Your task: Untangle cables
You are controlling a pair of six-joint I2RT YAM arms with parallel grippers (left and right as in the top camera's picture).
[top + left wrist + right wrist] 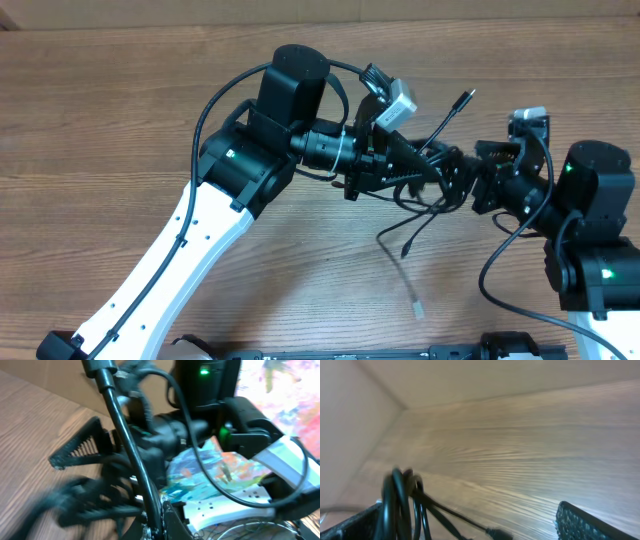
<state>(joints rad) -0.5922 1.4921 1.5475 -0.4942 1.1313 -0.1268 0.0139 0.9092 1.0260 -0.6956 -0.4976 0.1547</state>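
Note:
The thin black cables (pixel 425 195) hang in a tangled bunch above the table between my two grippers. One plug end (pixel 465 97) sticks up and another end (pixel 405 250) dangles down. My left gripper (pixel 440 165) points right and is shut on a cable, which runs up through its jaws in the left wrist view (pixel 135 460). My right gripper (pixel 472 182) faces it from the right with its fingers spread (pixel 465 522). Cable loops (pixel 402 505) sit against its left finger, and a plug (pixel 500 534) lies between the fingers. The left wrist view is blurred.
The wooden table (pixel 120 120) lies under both arms. A small white cable tip (pixel 418 310) hangs above it from the bunch. The right gripper (pixel 210 390) fills the space just ahead of the left gripper.

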